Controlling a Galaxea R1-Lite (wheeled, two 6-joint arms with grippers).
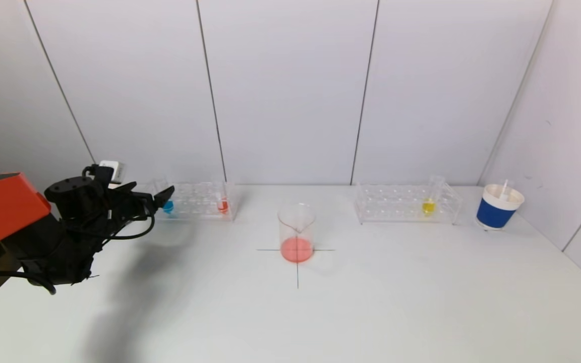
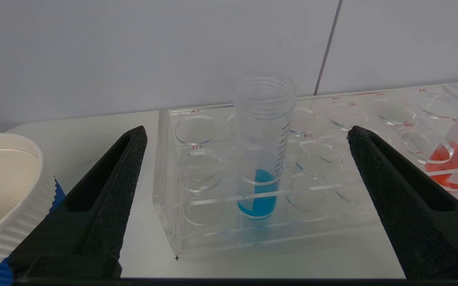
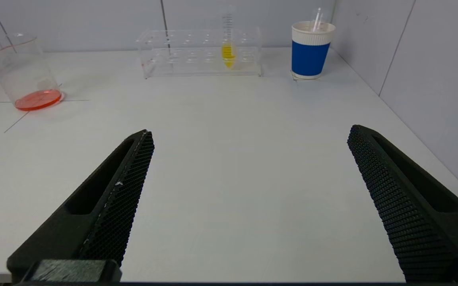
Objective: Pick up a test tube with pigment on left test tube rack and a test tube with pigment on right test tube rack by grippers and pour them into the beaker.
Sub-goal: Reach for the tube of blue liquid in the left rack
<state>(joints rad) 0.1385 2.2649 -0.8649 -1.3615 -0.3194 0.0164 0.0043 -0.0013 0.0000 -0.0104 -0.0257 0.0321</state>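
The left rack (image 1: 197,201) (image 2: 213,222) holds a tube with blue pigment (image 1: 168,205) (image 2: 262,159) and a tube with red pigment (image 1: 223,204) (image 2: 457,159). My left gripper (image 1: 162,194) (image 2: 247,133) is open just in front of the blue tube, which stands upright between the spread fingers, not touched. The right rack (image 1: 406,204) (image 3: 199,51) holds a tube with yellow pigment (image 1: 428,204) (image 3: 228,49). The beaker (image 1: 296,232) (image 3: 28,73) stands on a cross mark with pink-red liquid in it. My right gripper (image 3: 249,135) is open and empty over bare table, out of the head view.
A blue and white paper cup (image 1: 498,206) (image 3: 311,49) with a stirrer stands at the far right by the side wall. Another ribbed white cup (image 2: 2,194) sits beside my left gripper. The wall runs right behind both racks.
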